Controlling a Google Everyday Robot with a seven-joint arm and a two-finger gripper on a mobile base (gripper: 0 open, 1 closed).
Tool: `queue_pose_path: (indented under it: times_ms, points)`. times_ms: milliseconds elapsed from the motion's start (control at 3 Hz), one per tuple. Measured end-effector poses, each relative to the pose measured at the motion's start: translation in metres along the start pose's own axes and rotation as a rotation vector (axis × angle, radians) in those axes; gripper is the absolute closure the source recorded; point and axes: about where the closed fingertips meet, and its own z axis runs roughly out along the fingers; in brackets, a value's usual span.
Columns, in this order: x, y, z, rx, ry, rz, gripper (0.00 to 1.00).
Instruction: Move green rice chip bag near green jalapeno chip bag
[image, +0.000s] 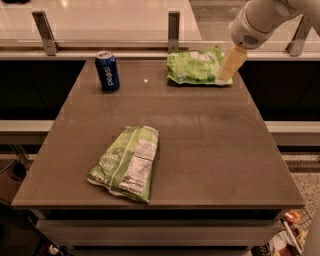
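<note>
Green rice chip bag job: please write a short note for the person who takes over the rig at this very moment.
Gripper: at the far right of the table, with its tip at the right edge of the green rice chip bag. It is not touching the bag.
Green rice chip bag: lies flat at the far edge, right of centre.
Green jalapeno chip bag: near the front edge, left of centre, label side up, well apart from the other bag.
Blue can: upright, far left.
Done: the gripper is at the rice bag.
Left: grasp it, carry it beside the jalapeno bag, release.
</note>
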Motion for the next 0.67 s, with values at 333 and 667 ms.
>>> queue_pose_path:
  times_ms: [333, 667]
  points:
    - [0.0, 0.0, 0.0, 0.0, 0.0, 0.0, 0.0]
    - [-0.009, -0.01, 0.025, -0.024, 0.019, -0.013, 0.0]
